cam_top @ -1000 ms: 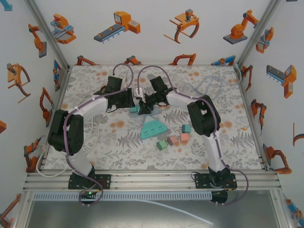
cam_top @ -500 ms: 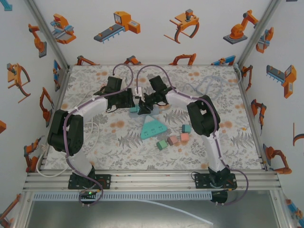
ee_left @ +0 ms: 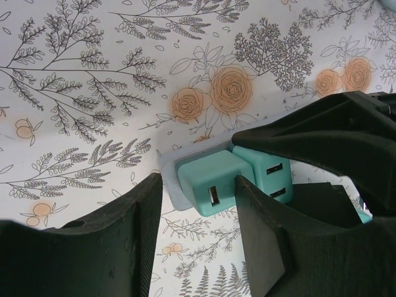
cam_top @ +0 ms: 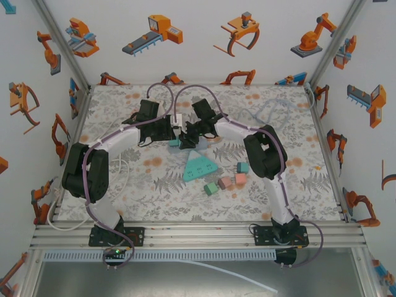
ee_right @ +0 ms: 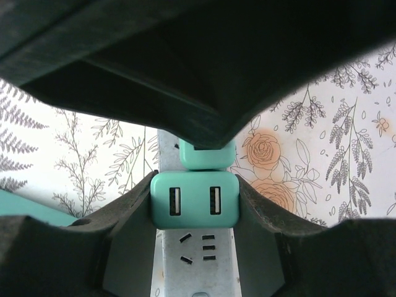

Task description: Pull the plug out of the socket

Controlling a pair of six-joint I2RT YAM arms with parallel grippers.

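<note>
A grey-white socket strip (ee_right: 195, 253) lies at mid-table with two teal plugs side by side on it. My right gripper (ee_right: 195, 201) is shut on the two-port plug (ee_right: 194, 185), one finger (ee_right: 124, 235) on each side. Whether its prongs are out of the strip I cannot tell. My left gripper (ee_left: 198, 185) clamps the strip's end (ee_left: 168, 170) together with the single-port plug (ee_left: 207, 179). One pad rests on the strip's end, the other against that plug's side. In the top view the two grippers (cam_top: 175, 133) (cam_top: 189, 132) meet head to head.
A teal triangular socket (cam_top: 198, 166) lies just in front of the grippers. Small blocks (cam_top: 226, 182) sit to its right. A clear cable (cam_top: 266, 111) loops at the back right, and aluminium rails (cam_top: 198, 232) edge the table's front.
The right gripper and the strip's white end have hardly moved. Both grips look the same as before.
</note>
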